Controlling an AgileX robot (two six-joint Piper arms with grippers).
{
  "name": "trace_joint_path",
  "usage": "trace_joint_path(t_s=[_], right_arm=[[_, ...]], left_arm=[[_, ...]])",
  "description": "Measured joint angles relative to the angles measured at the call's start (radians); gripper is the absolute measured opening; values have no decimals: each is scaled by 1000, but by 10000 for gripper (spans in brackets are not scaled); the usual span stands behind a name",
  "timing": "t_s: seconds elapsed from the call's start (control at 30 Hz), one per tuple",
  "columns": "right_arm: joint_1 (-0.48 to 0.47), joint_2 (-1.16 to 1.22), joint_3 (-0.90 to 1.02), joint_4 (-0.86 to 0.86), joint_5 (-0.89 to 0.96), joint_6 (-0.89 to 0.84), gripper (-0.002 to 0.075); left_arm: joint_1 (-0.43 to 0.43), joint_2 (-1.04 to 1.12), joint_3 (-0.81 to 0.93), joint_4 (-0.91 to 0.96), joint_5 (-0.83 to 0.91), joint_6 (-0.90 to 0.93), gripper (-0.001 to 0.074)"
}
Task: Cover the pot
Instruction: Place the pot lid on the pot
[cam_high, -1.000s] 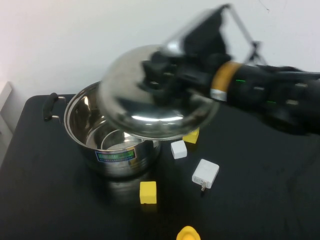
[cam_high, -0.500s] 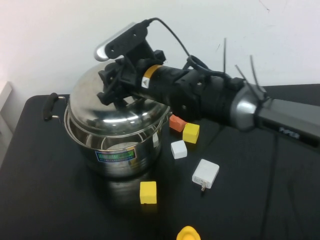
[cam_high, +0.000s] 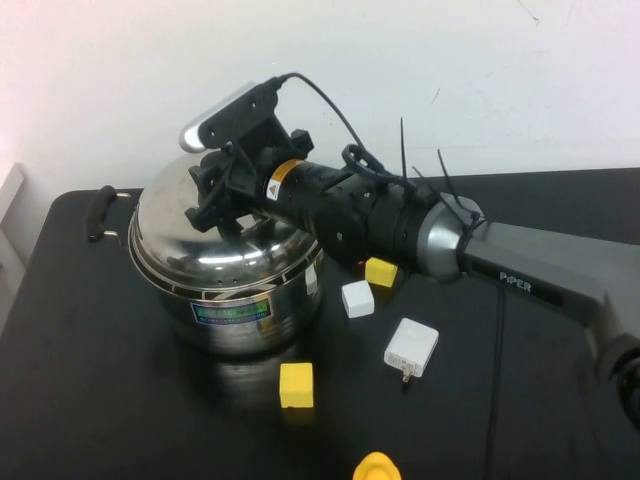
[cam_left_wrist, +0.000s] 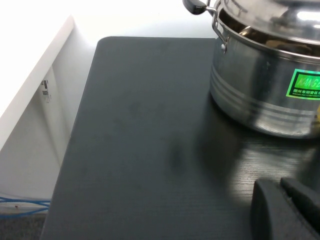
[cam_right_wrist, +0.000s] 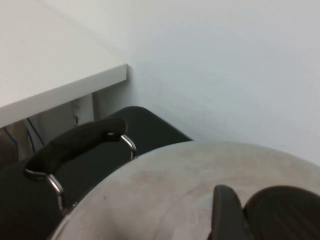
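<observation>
Steel dominates the desk (cam_high: 120, 420): one pot (cam_high: 240, 310) with a blue-green label stands toward the desk's far left corner, and one domed lid (cam_high: 200, 250) sits on its rim, though in the left wrist view a dark gap shows under the lid's edge on one side, so it may lie slightly tilted. Of the pot's black side handles, only one (cam_high: 99, 212) is in sight, pointing at the left edge. Small things lie on the desk near the pot: two yellow blocks, one (cam_high: 381, 271) just behind one white cube (cam_high: 357, 298), one (cam_high: 296, 385) toward the near edge in front of the pot, and one (cam_high: 376, 467) rounded yellow-orange thing cut off by the near edge (only its top shows). One white charger plug (cam_high: 411, 347) lies right of the white cube.

One arm works: the right arm reaches in from the desk's right side, stretched long and nearly level across the desk, and the right claw (cam_high: 222, 195) sits over the crown of the lid, around the knob, though whether it is pinching or spread cannot be made out. The left claw (cam_left_wrist: 287, 210) hangs low over bare desk near the left edge, its dark fingers pressed together, apart from the pot.
</observation>
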Motion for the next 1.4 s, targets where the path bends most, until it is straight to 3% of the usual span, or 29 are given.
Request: trace_joint_path(t_s=[1.03,1.23,1.4], right_arm=[[-2,43,-2,11,-65,-14,344],[-2,38,-7,11,-40,-14,468],[-2,-43,-7,12,93,-12,491]], left_arm=[[0,0,0,0,0,0,-2],[0,0,0,0,0,0,-2],[0,0,0,0,0,-2,-2]])
